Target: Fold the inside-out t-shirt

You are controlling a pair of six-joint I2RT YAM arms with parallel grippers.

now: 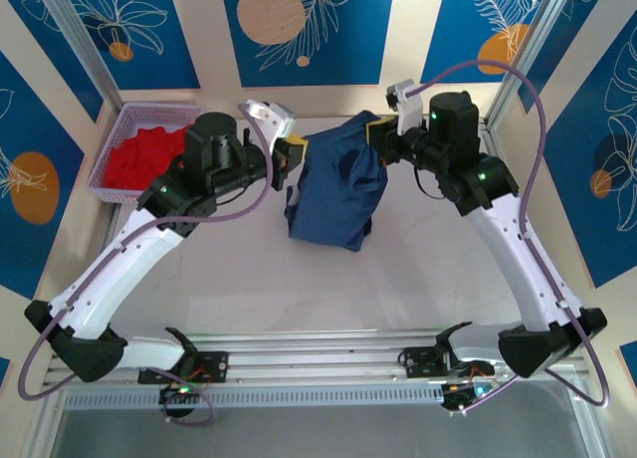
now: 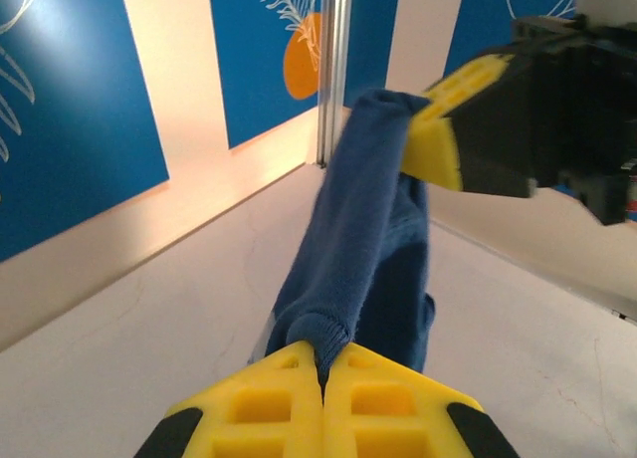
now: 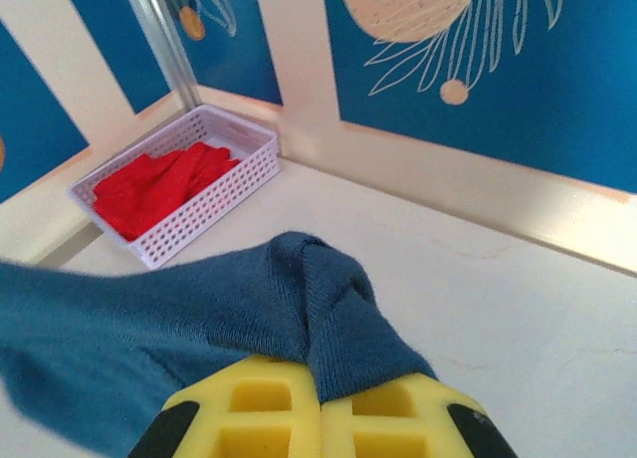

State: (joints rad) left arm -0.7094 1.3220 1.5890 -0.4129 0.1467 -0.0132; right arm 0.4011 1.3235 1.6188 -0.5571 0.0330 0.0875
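Matt knit cloth t-shirt [image 1: 335, 191]

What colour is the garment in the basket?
The garment is bright red, clearest in the right wrist view.

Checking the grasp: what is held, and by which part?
The navy t-shirt: left gripper pinches a bunched fold at its upper left, right gripper one at its upper right.

White links [image 1: 117, 271], black joints [image 1: 221, 144], green lamps [image 1: 435, 113] and lilac cables [image 1: 543, 129] are seen on the left arm [image 1: 159, 234] and right arm [image 1: 523, 259]; yellow recessed fingers [image 2: 269, 403] on the left hand [image 2: 320, 358] and right hand [image 3: 318, 386].
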